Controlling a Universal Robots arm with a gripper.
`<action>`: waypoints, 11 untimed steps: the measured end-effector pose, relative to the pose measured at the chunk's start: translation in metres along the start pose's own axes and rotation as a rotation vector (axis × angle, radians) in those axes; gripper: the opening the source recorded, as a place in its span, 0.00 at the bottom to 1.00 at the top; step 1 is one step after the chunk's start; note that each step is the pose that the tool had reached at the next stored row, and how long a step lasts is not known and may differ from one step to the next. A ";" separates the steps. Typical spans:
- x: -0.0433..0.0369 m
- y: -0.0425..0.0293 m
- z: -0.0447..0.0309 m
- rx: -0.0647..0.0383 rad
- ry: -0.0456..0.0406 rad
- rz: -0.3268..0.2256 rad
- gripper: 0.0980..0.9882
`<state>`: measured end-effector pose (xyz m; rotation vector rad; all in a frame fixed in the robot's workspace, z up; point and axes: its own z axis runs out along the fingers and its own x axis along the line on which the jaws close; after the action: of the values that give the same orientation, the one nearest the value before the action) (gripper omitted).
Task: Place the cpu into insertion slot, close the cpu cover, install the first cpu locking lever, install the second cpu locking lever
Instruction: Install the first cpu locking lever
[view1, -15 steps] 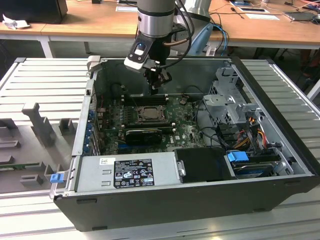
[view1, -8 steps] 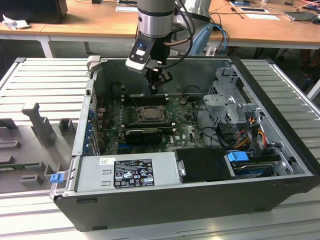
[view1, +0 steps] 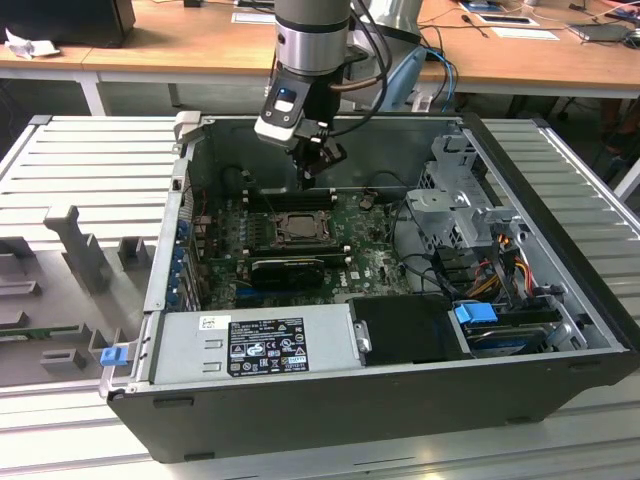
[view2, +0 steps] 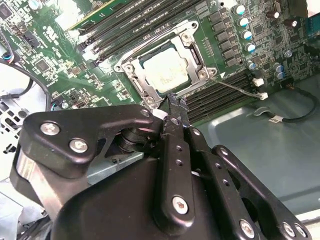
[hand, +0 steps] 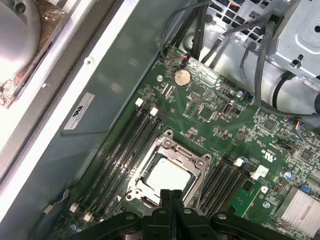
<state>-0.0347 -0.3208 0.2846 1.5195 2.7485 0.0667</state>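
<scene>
Exterior view: the open computer case lets the arm reach the motherboard from above. The gripper, fingers pressed together and empty, hangs at the edge of the insertion slot. There the cpu cover seems to lie flat over the seated cpu. Memory slots crowd both sides, and a thin wire lever sticks out.

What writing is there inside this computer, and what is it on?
Black label on the power supply: print too small to read.
Sticker on the case wall: marks unreadable.
White print on the motherboard: unreadable.
So nothing can be quoted.
</scene>
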 end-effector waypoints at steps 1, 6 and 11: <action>0.0000 0.0000 0.0000 0.000 0.0004 -0.010 0.01; 0.0000 0.0000 0.0000 0.001 0.0026 -0.069 0.01; 0.0000 0.0000 0.0000 0.002 0.0046 -0.123 0.01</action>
<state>-0.0347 -0.3208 0.2845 1.3484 2.8393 0.0668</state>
